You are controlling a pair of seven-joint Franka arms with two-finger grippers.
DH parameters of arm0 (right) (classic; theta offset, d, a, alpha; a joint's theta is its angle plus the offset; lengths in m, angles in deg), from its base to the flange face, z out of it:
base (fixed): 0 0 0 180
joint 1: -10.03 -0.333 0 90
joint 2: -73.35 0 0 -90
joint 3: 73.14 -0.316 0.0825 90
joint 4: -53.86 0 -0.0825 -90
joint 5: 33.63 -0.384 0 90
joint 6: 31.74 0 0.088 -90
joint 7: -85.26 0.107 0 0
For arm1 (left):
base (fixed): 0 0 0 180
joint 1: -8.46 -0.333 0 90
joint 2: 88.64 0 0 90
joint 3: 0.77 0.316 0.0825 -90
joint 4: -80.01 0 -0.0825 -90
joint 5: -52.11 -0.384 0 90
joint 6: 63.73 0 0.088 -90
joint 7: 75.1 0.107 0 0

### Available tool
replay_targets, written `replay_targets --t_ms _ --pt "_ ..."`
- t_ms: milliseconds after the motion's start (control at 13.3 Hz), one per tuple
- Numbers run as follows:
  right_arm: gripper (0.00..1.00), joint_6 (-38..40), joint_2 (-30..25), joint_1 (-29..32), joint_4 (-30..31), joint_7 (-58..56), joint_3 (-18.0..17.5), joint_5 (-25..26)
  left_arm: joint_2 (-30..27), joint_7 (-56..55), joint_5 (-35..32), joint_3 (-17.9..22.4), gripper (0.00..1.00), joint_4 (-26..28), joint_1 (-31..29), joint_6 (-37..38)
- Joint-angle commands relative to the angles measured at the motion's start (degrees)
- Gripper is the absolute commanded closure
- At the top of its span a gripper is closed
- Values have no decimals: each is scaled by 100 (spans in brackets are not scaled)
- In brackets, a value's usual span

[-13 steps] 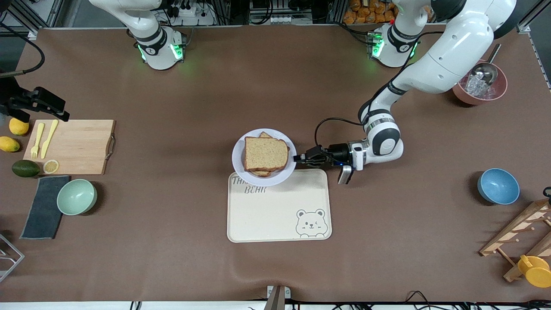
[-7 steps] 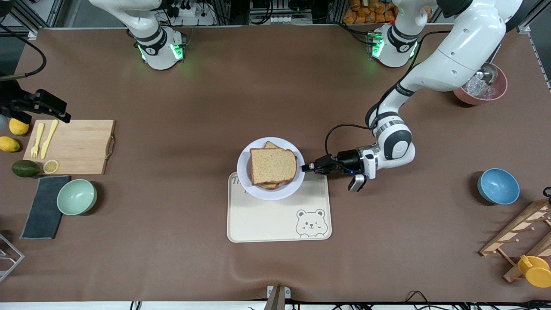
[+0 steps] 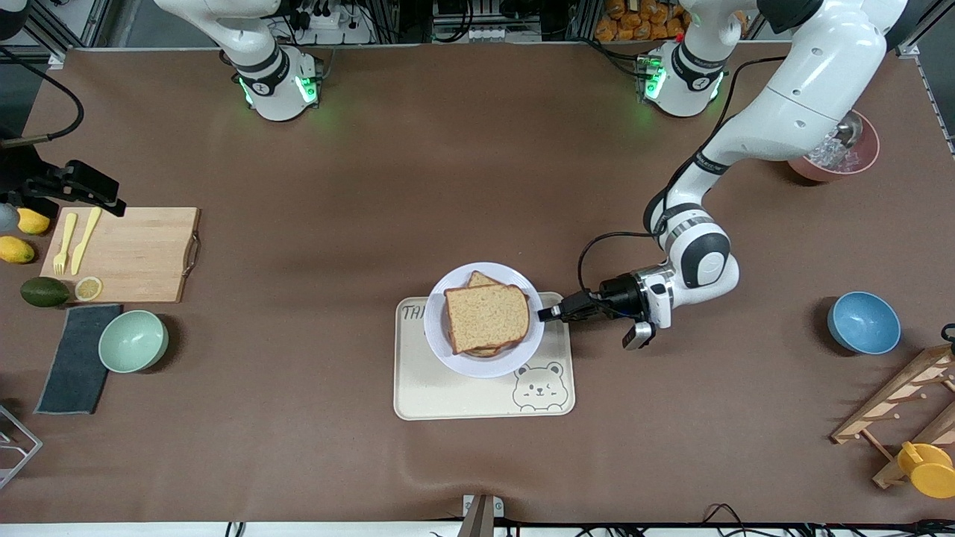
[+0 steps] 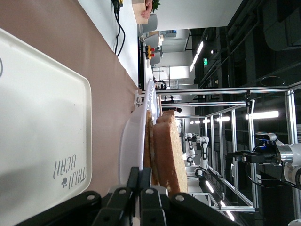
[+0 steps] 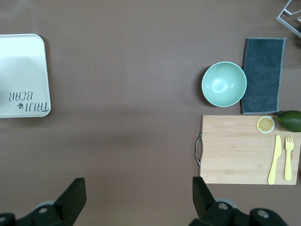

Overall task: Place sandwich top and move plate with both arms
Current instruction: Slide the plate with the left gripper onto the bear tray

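The pale plate carries the sandwich, with the sandwich top, a brown bread slice, on the stack. My left gripper is shut on the plate's rim at the left arm's side and holds the plate over the cream bear tray. In the left wrist view the fingers pinch the rim of the plate, next to the sandwich top, with the tray below. My right gripper waits open and empty, up in the air at the right arm's end of the table; it also shows in the right wrist view.
A wooden cutting board with yellow cutlery, a green bowl, a dark cloth and fruit lie at the right arm's end. A blue bowl, a pink bowl of ice and a wooden rack stand at the left arm's end.
My left gripper has carried the plate with the sandwich toward the front camera and the left arm's end, from the tray's edge to over the tray. The right gripper has hardly moved.
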Motion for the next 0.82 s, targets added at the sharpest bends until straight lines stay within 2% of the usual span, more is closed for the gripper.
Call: replay_targets --t_ms 0,375,750 --pt "0 7 7 159 22 -1 -112 -84 130 -206 -173 89 100 -290 63 3" --pt "0 15 60 159 22 8 -112 -85 508 -224 -278 352 100 -650 309 -67" --pt "0 15 95 177 22 8 -103 -85 877 -180 -278 422 100 -967 423 -67"
